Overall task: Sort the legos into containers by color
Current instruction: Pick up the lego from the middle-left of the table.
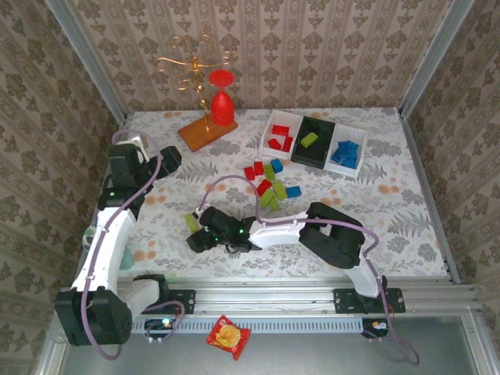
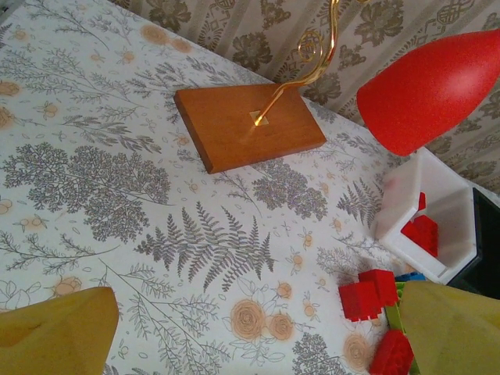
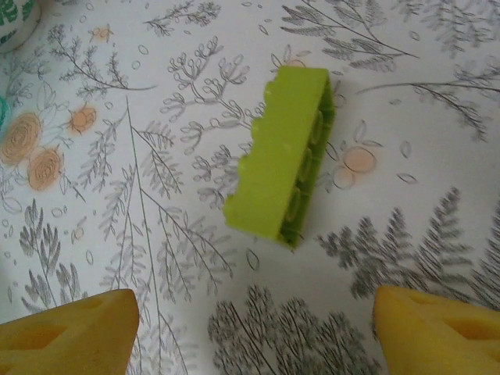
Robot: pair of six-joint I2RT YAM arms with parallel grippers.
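One illegible label [image 3: 14, 12] near lime lego [image 3: 281, 156]

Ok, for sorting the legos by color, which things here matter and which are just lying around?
Part of the job: loose legos mid-table; lone green lego nearer the arms; white tray holding reds; black tray holding a green; white tray holding blues.
Lying about: red wine glass; wooden board; gold wire stand; snack packet.

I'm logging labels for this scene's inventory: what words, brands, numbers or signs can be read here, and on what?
Nothing is legible.
Red packet at the near edge: print too small to read.
White object in the right wrist view's corner: green marks, cropped and blurred, unreadable.
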